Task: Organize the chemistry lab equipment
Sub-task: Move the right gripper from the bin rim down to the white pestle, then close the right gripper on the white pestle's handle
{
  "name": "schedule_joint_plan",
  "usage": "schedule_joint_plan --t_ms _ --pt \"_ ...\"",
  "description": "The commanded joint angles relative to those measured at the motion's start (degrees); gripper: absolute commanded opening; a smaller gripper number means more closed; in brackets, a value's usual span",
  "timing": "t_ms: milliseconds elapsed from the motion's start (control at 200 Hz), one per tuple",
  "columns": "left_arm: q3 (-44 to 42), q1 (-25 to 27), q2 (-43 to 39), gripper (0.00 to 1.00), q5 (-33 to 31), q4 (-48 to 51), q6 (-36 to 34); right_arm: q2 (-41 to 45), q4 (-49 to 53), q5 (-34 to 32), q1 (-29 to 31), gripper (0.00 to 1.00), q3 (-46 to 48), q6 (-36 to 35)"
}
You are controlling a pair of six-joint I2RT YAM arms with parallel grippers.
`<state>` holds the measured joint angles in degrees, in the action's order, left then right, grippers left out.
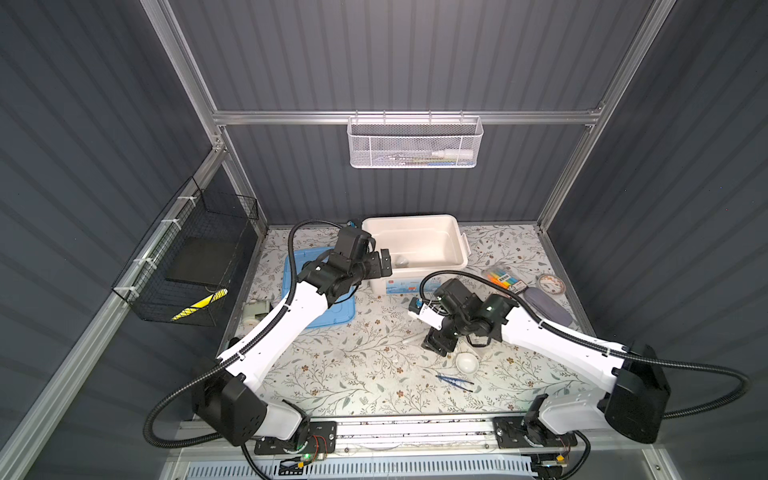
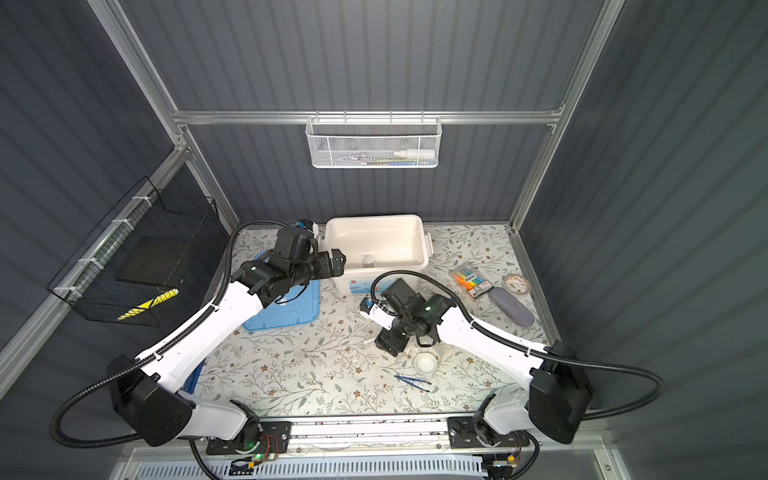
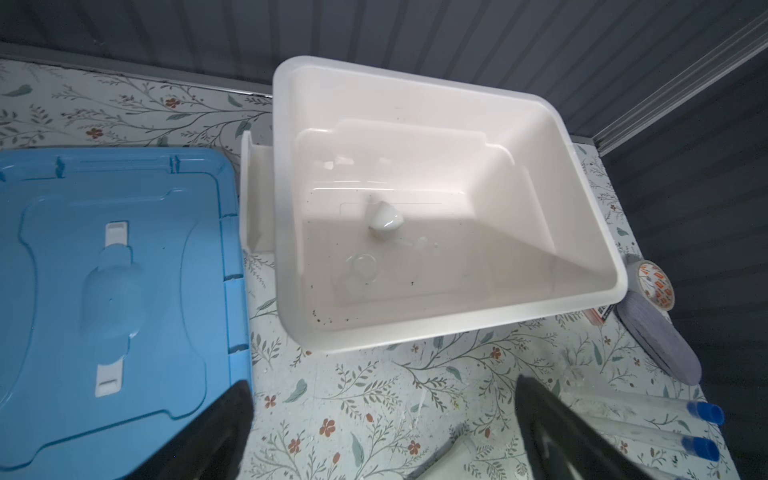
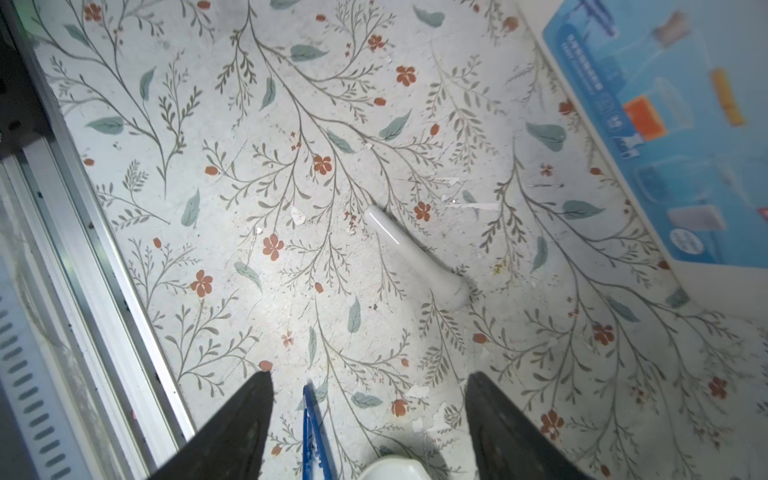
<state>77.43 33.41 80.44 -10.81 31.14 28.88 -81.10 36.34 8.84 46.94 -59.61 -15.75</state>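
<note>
- Tweezers (image 1: 454, 382), one white dish (image 1: 466, 362) and the pestle (image 4: 415, 257) lie unsorted on the table (image 1: 332, 374) nearest me.
- My right claw (image 4: 368, 374) hangs spread and empty near the pestle.
- My left claw (image 3: 384, 382) gapes empty by the bin (image 3: 281, 187); a second white dish (image 3: 385, 219) lies inside.

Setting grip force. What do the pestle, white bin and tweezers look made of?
Pestle: glazed ceramic, likely; glossy white with sharp highlights.
White bin: moulded plastic, smooth, semi-gloss; rounded corners, slightly translucent rim.
Tweezers: dark blue, thin prongs; probably plastic, though coated metal can't be ruled out.
</note>
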Motion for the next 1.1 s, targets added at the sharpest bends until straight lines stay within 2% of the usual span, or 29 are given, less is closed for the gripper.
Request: schedule_joint_plan --t_ms 0,310,545,1096 --pt "-1.8 -0.4 -2.0 1.0 -3.5 2.4 2.9 -3.4 -0.4 -1.3 0.5 0.7 -2.3 -2.7" --pt "-7.9 -1.0 -8.6 1.0 -6.4 3.8 4.4 -14.4 0.6 -2.4 1.1 0.61 -6.8 -5.3" --pt "-9.5 -1.3 -10.4 1.0 -6.9 4.7 4.8 -20.6 1.6 -4.2 1.1 0.54 -9.9 -6.8" --pt "-9.1 -1.7 -10.6 1.0 -8.0 5.5 4.1 -25.8 0.8 -9.9 2.1 0.38 -10.1 -6.2"
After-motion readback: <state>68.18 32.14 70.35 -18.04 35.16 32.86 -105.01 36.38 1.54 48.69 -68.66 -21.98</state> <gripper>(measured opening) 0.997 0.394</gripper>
